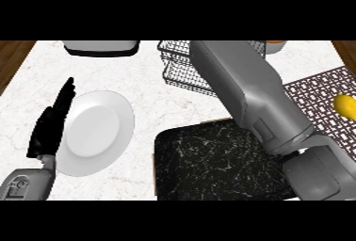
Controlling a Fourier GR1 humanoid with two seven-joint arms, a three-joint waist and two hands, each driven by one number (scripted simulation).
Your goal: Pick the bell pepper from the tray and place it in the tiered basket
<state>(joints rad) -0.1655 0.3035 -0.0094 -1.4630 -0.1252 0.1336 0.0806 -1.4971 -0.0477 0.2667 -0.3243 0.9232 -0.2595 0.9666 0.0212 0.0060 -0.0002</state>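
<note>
The left hand (pixel 52 123) is seen resting at the left, fingers straight, nothing held, just beside the white plate (pixel 94 133). The black tray (pixel 215 164) is seen bare on the worktop (pixel 173 101). Further right, the right forearm (pixel 250 94) is stretched up over the wire tiered basket (pixel 182 66); its hand is hidden, so its state can't be told. No bell pepper can be made out, so it's probably being carried. Looks like the placing step, so a release inside a tier is called for next. A yellow item (pixel 345 106) is seen on the mat (pixel 321 96) at far right.
</note>
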